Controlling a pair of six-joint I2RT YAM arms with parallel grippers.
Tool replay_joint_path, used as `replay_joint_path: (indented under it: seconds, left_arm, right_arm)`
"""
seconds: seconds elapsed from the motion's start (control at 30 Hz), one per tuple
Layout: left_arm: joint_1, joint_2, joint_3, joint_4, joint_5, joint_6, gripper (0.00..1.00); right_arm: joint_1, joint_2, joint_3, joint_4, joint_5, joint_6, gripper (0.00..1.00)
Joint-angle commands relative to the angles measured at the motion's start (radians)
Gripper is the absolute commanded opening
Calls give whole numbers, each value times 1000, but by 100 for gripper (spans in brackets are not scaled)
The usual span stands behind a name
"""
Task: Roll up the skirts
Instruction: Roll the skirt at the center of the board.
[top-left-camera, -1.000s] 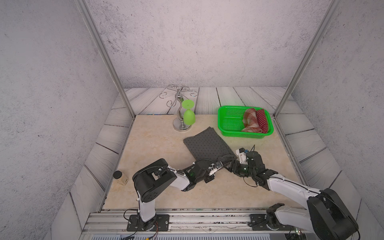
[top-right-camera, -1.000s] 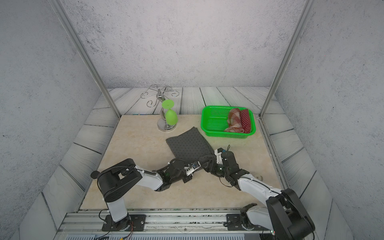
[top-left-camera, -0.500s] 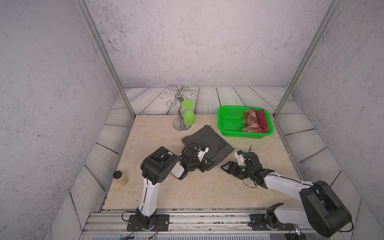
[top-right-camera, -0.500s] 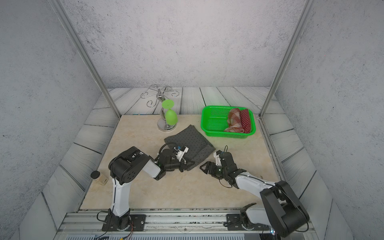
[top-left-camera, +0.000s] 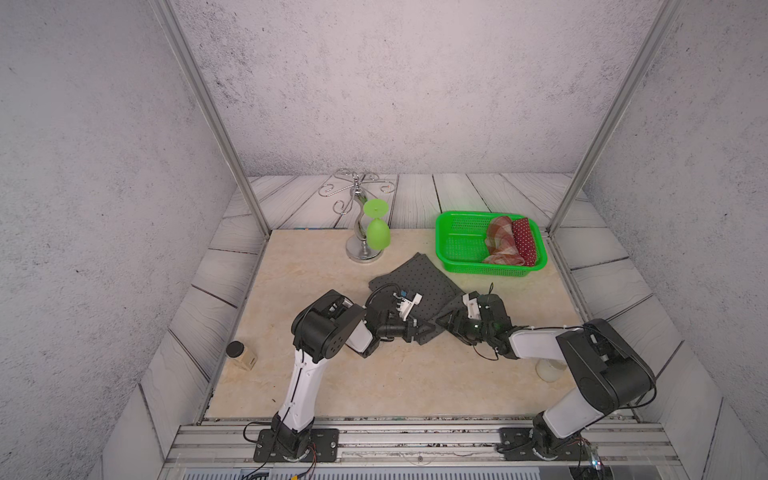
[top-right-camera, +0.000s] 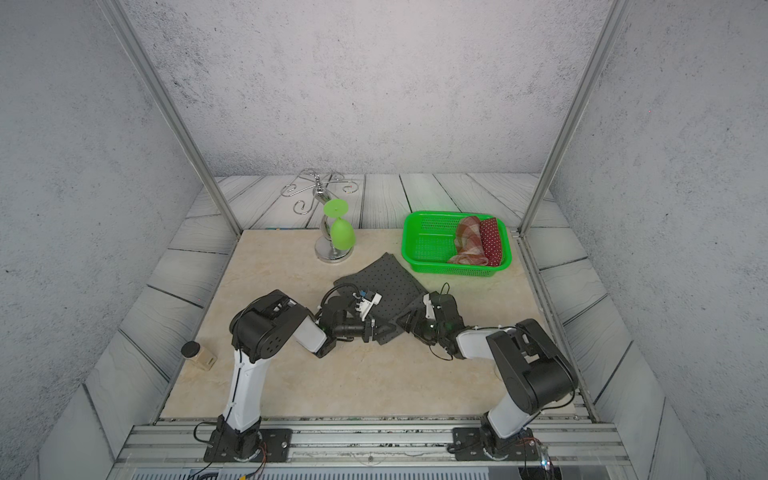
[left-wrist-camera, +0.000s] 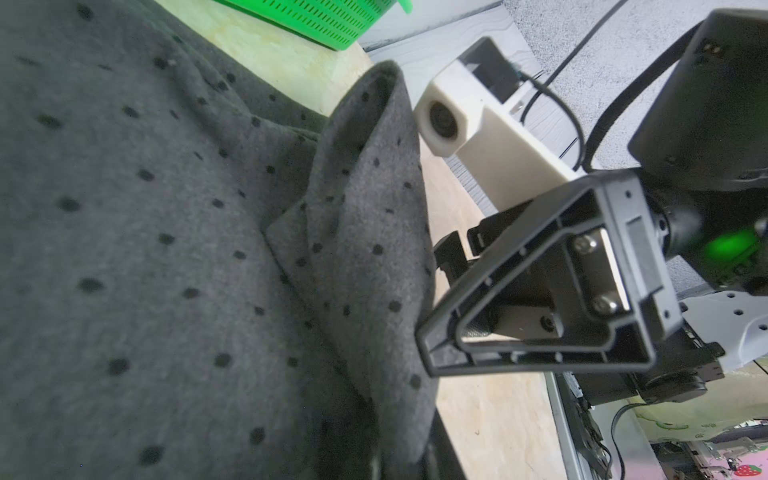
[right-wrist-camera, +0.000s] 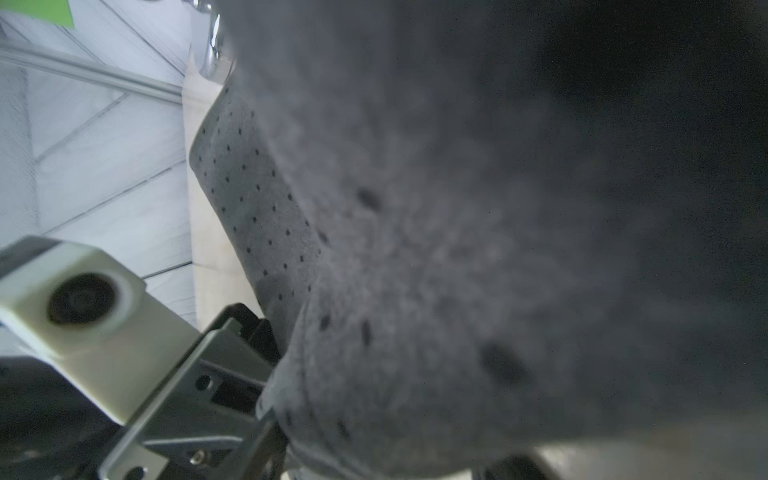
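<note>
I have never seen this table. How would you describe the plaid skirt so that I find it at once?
Find the green basket at the far right corner of the beige tabletop. Two rolled cloths lie at its right end. The plaid skirt is the left one, with red-brown checks; the dark red skirt beside it has white dots.

Three skirts are showing: one grey skirt (top-left-camera: 424, 274), one plaid skirt (top-left-camera: 500, 241) and one red skirt (top-left-camera: 523, 243) (the last two sharing the single basket (top-left-camera: 461, 217)). Two arms, a left arm (top-left-camera: 303, 374) and a right arm (top-left-camera: 532, 345), are reaching in, while one stand (top-left-camera: 361, 253), one glass (top-left-camera: 377, 237) and one jar (top-left-camera: 239, 353) are sitting nearby.
</note>
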Motion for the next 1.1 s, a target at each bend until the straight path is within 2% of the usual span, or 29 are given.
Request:
replay_joint_path:
  seconds: [0.0, 0.17, 0.2, 0.27, 0.3, 0.37, 0.47, 0.57, 0.7, 0.8, 0.87, 1.07]
  left_arm:
    - [-8, 75, -33, -15, 49, -62, 0]
    - [-11, 64, -38, -7, 73, -51, 0]
    - [-11, 54, -39, -21, 76, -40, 8]
    - [-11, 4, -49, -80, 66, 11, 41]
    - [-12, -33, -60, -111, 48, 46, 54]
    - [-17, -154, -85, -257, -14, 177, 71]
    - [-61, -363, -78, -614, -212, 460, 74]
    - [-131, -481, -56, -803, -392, 654, 75]
    - [-268, -562, -89, -843, -677, 886, 75]
    - [-383, -556, -114, -809, -874, 1062, 75]
    - [-418, -540, -132, -759, -938, 1118, 75]
    - [-437, -476, -133, -717, -1007, 1194, 76]
  right_arm:
    - [-10, 56, 24, -15, 43, 8, 58]
    - [-17, 69, 43, -38, 39, -3, 29]
    - [-18, 65, 44, -47, 40, -8, 25]
    - [-21, 47, 42, -76, 49, -21, 16]
    - [-21, 39, 42, -91, 50, -28, 14]
    - [-22, 19, 42, -128, 58, -42, 14]
    - [-22, -2, 42, -164, 58, -55, 13]
    - [-22, -10, 40, -175, 38, -60, 14]
    - [-22, -34, 29, -193, 19, -72, 14]
    - [-22, -71, 14, -207, 11, -77, 14]
    - [-22, -87, 11, -213, 2, -75, 14]
    - [-22, -146, 4, -238, -30, -66, 14]
